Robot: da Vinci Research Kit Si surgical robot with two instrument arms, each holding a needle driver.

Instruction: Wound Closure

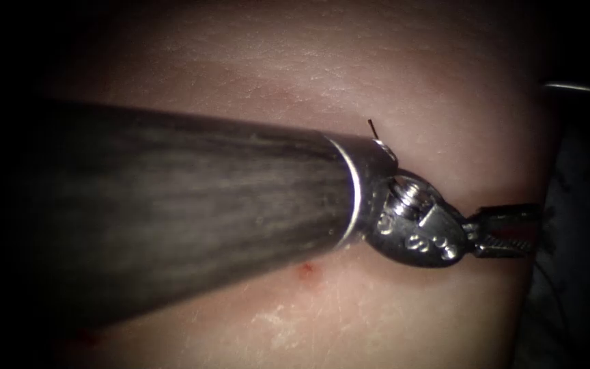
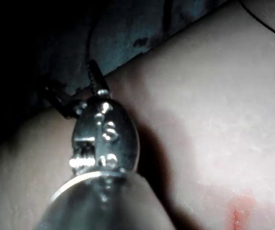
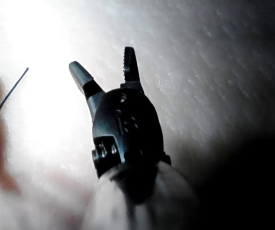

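two needle drivers are at work here. the left tool (image 1: 507,232) comes across the tissue (image 1: 411,61) on its long dark shaft (image 1: 172,212), and its jaws stand apart at the tissue's right edge, over the dark cloth (image 1: 575,273) beyond; nothing sits between them that i can make out. in the left wrist view the same tool (image 2: 72,93) has its toothed jaws spread at that edge of the tissue (image 2: 223,110). the right tool (image 3: 106,69) holds its jaws apart too, with nothing in them, above pale tissue (image 3: 214,57).

just beside the left tool's wrist joint the free tip of a long dark thread (image 1: 373,128) lying on the tissue shows, the rest hidden behind the tool. a thin dark strand of thread (image 3: 7,98) lies near the right tool, apart from its jaws. another fine thread (image 2: 264,21) crosses the far edge of the tissue in the left wrist view. i cannot find the needle or the cut itself.

as for progress, i judge it unclear: neither tool grips needle, thread or tissue, and no stitches can be made out. a small spot of red fluid (image 1: 306,271) marks the tissue just below the left tool's shaft, and a smear of red fluid (image 2: 238,215) shows near that tool's shaft. the skin is pale, moist and finely wrinkled, with darkness all around it.
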